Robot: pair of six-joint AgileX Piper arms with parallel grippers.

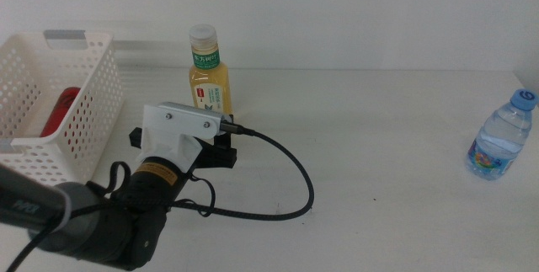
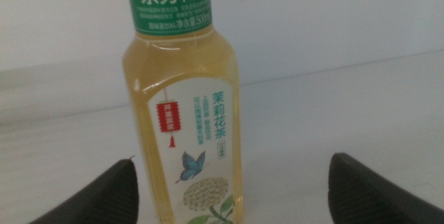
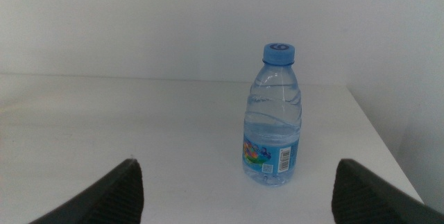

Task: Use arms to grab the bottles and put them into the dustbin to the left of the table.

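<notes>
On the white bench, toward its far left part, the yellow tea bottle is standing upright with its white cap on, just beside the dustbin. Reaching in from the left, the left arm is bringing its left pincer right up to the middle of that bottle. Seen from the left wrist camera, the two dark jaws are standing wide apart and holding nothing, and the tea bottle is sitting between them, closer to one jaw than the other, not visibly touching either.

Inside the white perforated dustbin, the slim red can is lying against the near wall, partly hidden by the holes. The grey handle bar is showing across the bin's far edge.

Well apart, near the bench's right edge, the clear water bottle is standing upright with its blue cap on. From the right wrist camera, the right pincer is waiting with its jaws spread wide and empty, the water bottle standing some way ahead of them, near the bench's corner
</notes>
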